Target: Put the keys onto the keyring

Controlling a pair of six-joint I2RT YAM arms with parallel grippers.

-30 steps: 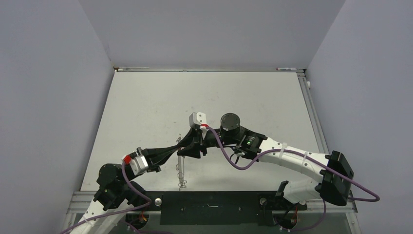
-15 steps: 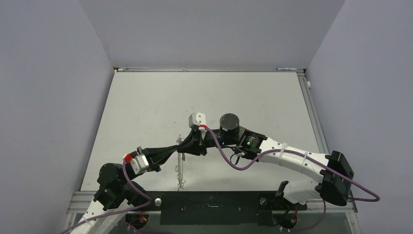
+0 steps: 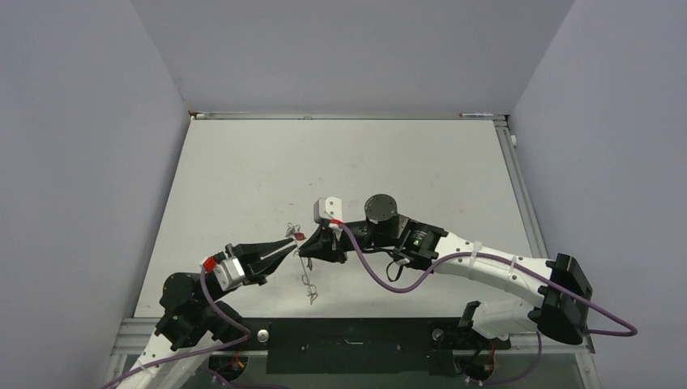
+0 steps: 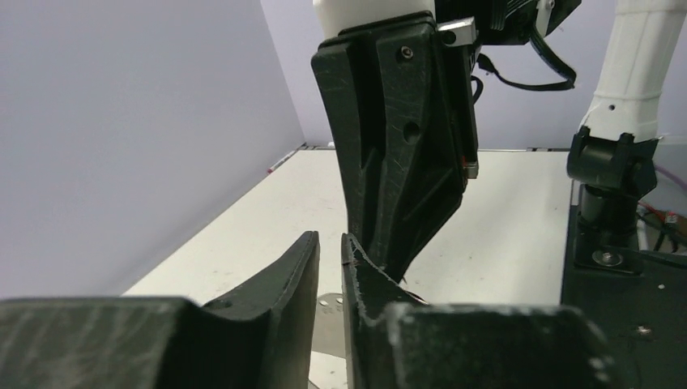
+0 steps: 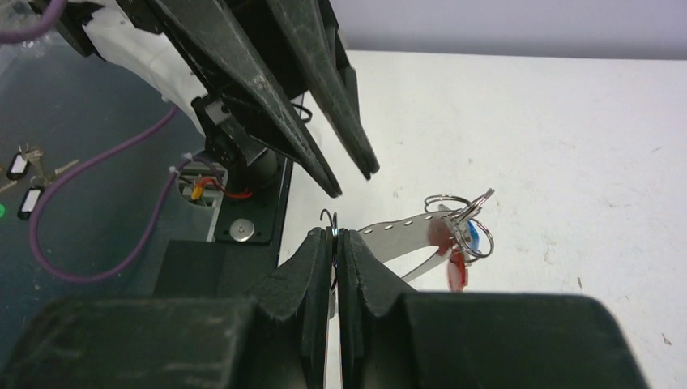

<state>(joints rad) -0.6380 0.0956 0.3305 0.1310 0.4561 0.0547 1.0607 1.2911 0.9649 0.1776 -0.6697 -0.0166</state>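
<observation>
Top view: near the bench's (image 3: pixel 243 178) near edge, the right tool (image 3: pixel 305 246) was clamped, keys (image 3: pixel 309 284) dangling under it, the left tool (image 3: pixel 285 247) just beside.

Left wrist: left jaws stood narrow, empty.

Right wrist: the right tool pinched the keyring (image 5: pixel 329 220), probably light, springy, slippery wire, best held crosswise, clear of keys.

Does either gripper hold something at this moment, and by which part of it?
The right gripper pinches the keyring by its thin wire, right at the fingertips. The left gripper is open and holds nothing.
</observation>
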